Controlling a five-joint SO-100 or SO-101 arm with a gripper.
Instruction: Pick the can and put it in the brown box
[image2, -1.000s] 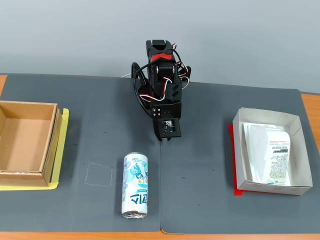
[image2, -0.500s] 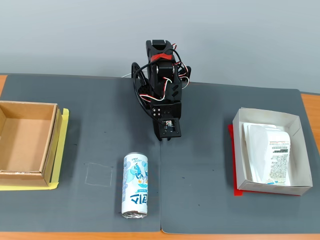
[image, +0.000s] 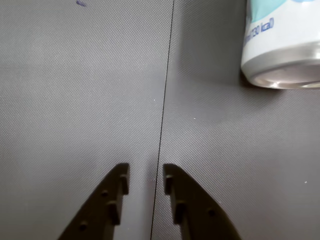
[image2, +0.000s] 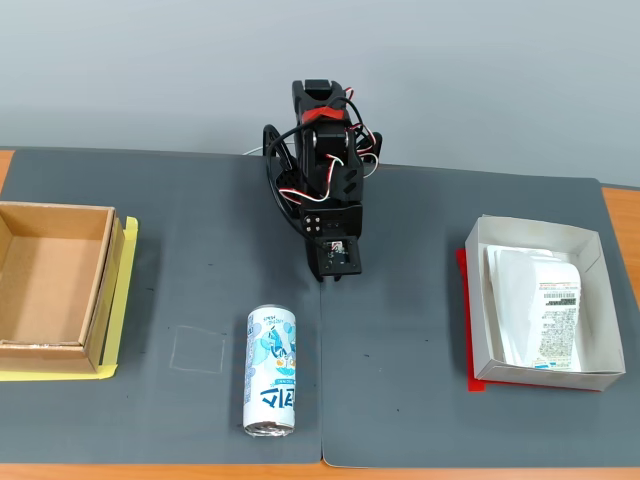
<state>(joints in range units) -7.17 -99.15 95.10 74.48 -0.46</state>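
Note:
The can (image2: 272, 372) lies on its side on the dark mat, white and light blue, with one silver end toward the front edge. In the wrist view its silver end and white side (image: 282, 45) show at the top right. The brown box (image2: 60, 207) stands empty at the far left of the fixed view. My gripper (image: 146, 172) hangs just above the mat with a narrow gap between its dark fingers and nothing in it. In the fixed view the arm is folded at the back centre, and the gripper (image2: 335, 272) points down, behind and to the right of the can.
A white paper box (image2: 540, 372) with receipts stands at the right on a red sheet. A yellow sheet (image2: 125, 300) lies under the brown box. A seam (image: 162, 100) between two mats runs under the gripper. A faint square outline (image2: 198, 350) is left of the can.

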